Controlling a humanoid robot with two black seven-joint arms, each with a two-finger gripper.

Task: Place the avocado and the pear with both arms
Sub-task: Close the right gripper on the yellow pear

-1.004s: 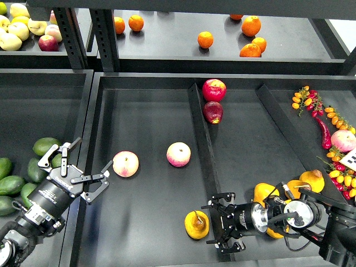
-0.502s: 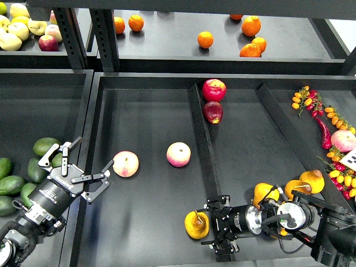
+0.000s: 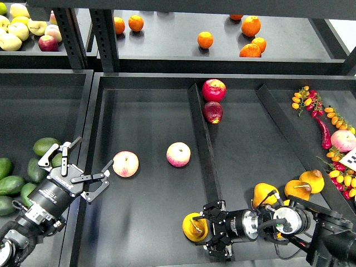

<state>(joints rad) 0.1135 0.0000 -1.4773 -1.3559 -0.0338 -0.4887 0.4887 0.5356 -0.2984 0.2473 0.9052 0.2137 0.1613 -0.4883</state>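
Right gripper (image 3: 207, 229) with fingers apart straddling pear (image 3: 194, 227), near centre; best closed gently about its middle; left gripper (image 3: 83, 167) spread, empty.

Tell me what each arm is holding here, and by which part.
The left gripper is open and holds nothing. The right gripper has its jaws around the right side of the pear; whether they have closed on it cannot be told.
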